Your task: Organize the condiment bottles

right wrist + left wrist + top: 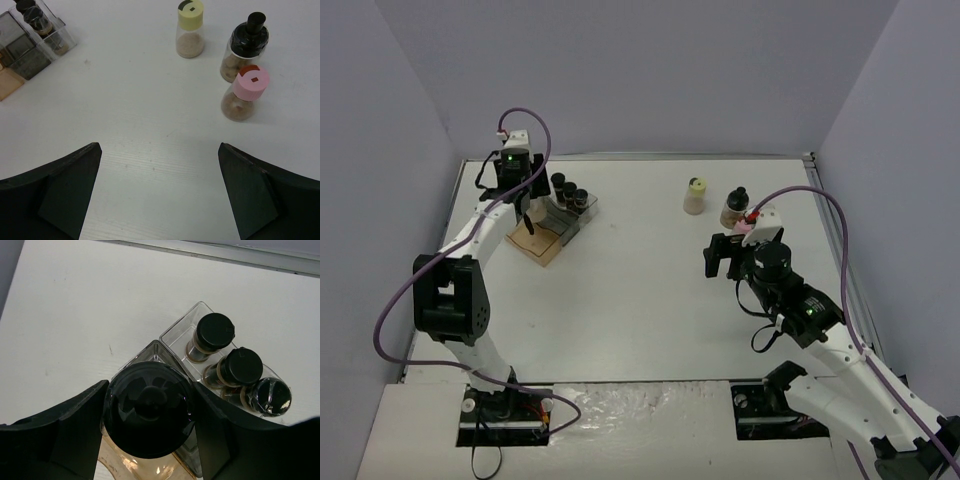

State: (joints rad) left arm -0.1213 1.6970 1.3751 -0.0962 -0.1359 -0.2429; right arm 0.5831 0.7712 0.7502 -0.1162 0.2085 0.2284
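My left gripper (150,388) is shut on a rounder black-capped condiment bottle (148,409), held over the stepped tray's (142,467) middle step; whether it rests there I cannot tell. Three slim black-capped bottles (241,367) stand in a row on the clear back step (571,192). On the table at the right stand a yellow-green-capped bottle (190,30), a rounder black-capped one (247,47) and a pink-capped one (248,92). My right gripper (160,190) hangs open and holds nothing, a little short of them. In the top view the left gripper (525,212) is at the tray (545,247).
The tray (30,55) sits at the table's far left. The right arm's wrist (765,255) partly covers the pink-capped bottle (749,224) from above. Grey walls close in the table on three sides.
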